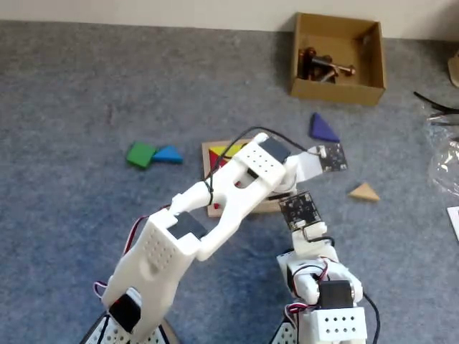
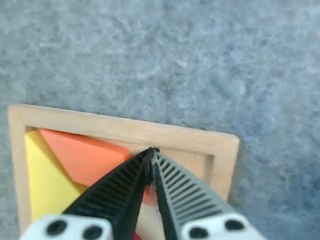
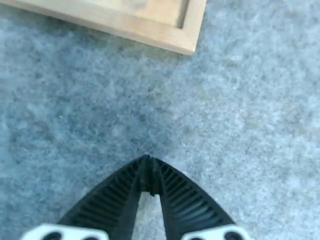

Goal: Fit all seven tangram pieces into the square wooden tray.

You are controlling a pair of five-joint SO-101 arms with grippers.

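Note:
The square wooden tray (image 1: 206,159) lies mid-table, mostly under my left arm. In it lie an orange parallelogram (image 2: 85,155) and a yellow piece (image 2: 42,180). My left gripper (image 2: 151,152) is shut, its tips just above the tray floor near one inner corner, beside the orange parallelogram. Loose on the carpet are a green square (image 1: 141,154), a blue triangle (image 1: 169,154), a purple triangle (image 1: 323,127) and a tan triangle (image 1: 364,191). My right gripper (image 3: 149,161) is shut over bare carpet, a short way off the tray's corner (image 3: 190,30).
A cardboard box (image 1: 337,86) with metal objects stands at the back right. Cables (image 1: 437,107) and a clear plastic bag (image 1: 448,168) lie at the right edge. Grey carpet covers the table.

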